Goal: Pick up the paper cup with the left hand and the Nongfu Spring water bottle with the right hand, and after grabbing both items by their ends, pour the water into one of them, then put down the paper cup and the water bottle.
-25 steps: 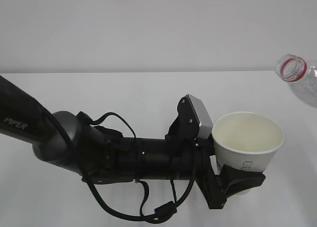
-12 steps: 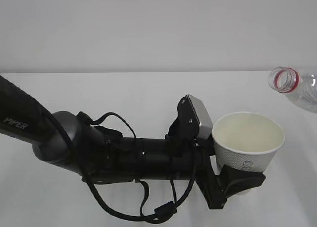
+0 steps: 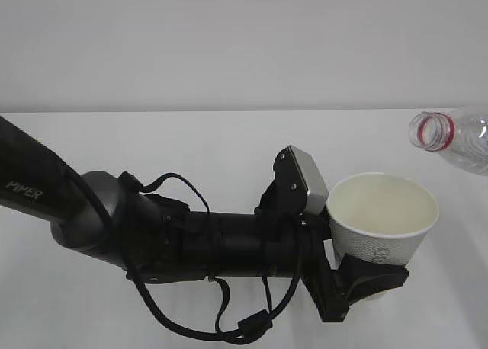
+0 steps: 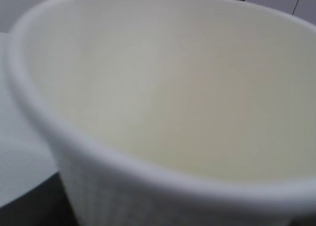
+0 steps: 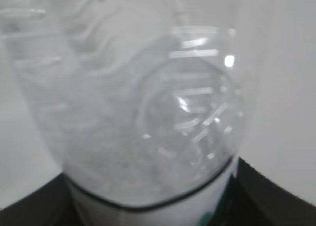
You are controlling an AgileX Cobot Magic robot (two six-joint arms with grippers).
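The left gripper (image 3: 364,282) pinches the paper cup (image 3: 383,223) near its base, jaws pressed against both sides, and holds it upright above the white tabletop (image 3: 191,143). The cup's cream inside faces up (it looks dry in the left wrist view). Above and to the right of this gripper, the Nongfu Spring water bottle (image 3: 451,138) lies tilted, its open mouth with the red neck ring pointing left toward the cup, apart from the rim. The right gripper (image 5: 29,206) clamps the bottle's body; its dark jaws show at both sides.
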